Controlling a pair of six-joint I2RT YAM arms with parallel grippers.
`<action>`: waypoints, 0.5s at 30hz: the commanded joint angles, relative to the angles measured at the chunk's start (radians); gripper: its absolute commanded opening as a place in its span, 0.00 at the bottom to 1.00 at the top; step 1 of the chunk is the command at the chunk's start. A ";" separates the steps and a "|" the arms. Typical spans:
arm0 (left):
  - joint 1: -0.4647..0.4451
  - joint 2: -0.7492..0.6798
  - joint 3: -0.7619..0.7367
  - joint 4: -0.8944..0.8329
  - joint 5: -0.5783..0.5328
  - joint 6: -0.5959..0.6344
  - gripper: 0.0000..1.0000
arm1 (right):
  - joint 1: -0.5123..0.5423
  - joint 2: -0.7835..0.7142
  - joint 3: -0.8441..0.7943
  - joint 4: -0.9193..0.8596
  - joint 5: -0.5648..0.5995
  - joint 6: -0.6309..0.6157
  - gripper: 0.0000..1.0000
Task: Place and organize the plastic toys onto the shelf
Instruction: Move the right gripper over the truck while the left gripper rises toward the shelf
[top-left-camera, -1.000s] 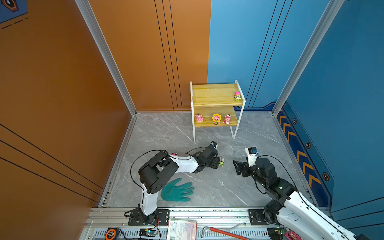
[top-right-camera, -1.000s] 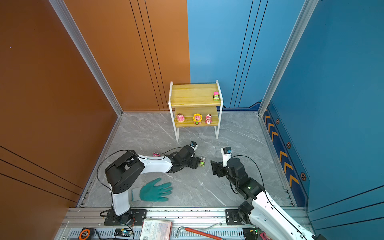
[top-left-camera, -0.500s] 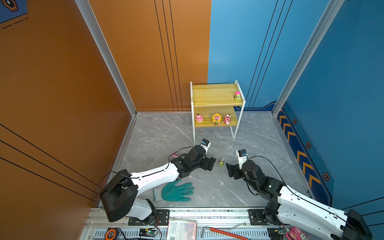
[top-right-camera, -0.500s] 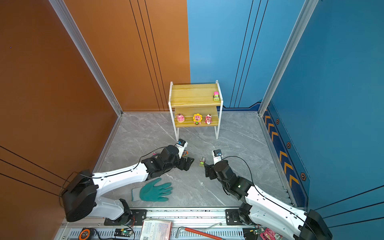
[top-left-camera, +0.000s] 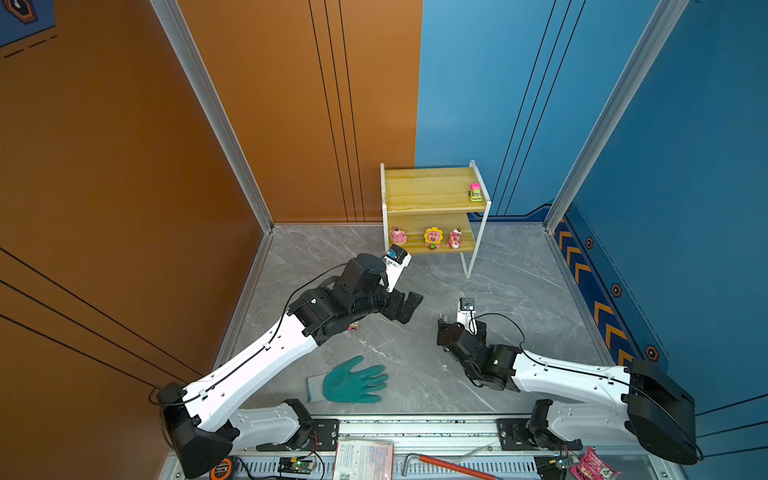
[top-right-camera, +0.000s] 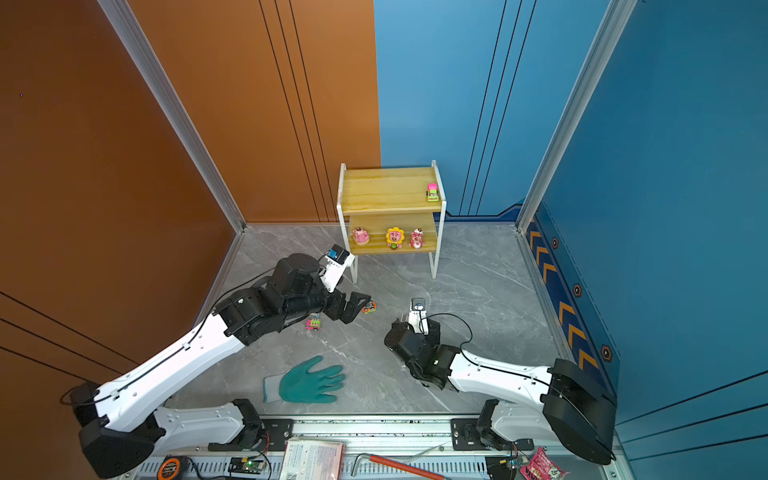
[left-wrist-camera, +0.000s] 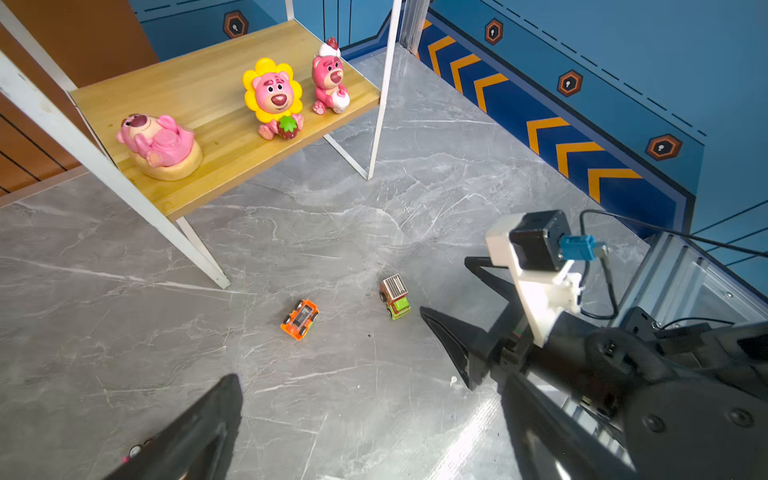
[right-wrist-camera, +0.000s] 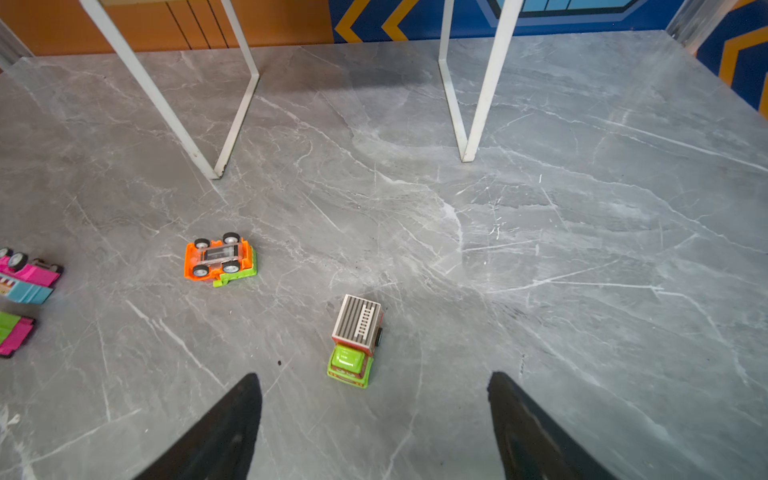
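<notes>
Before the shelf (top-left-camera: 428, 191), the left gripper (top-right-camera: 356, 307) and right gripper (right-wrist-camera: 372, 376) are both hovering spread wide; the green truck (right-wrist-camera: 353, 343) is sitting between right gripper and shelf, apparently untouched.

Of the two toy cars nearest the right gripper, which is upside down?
The orange car: its four wheels and underside face up. The green truck stands on its wheels, striped roof up.

I see a teal-green rubber work glove (top-left-camera: 353, 380) lying flat on the grey marble-patterned table (top-left-camera: 519, 270). Along the front rail I see a red-handled L-shaped hex key (top-left-camera: 446, 465), an orange tape measure (top-left-camera: 220, 469), a printed booklet (top-left-camera: 365, 459) and a pink foil packet (top-left-camera: 594, 467).
</notes>
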 joint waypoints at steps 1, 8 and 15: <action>0.044 -0.020 -0.078 0.001 0.097 0.036 0.98 | 0.015 0.066 0.077 -0.070 0.069 0.125 0.85; 0.112 -0.066 -0.165 0.073 0.175 0.026 0.98 | 0.018 0.175 0.177 -0.146 0.048 0.189 0.84; 0.167 -0.079 -0.183 0.092 0.182 -0.005 0.99 | 0.001 0.231 0.176 -0.163 0.025 0.221 0.79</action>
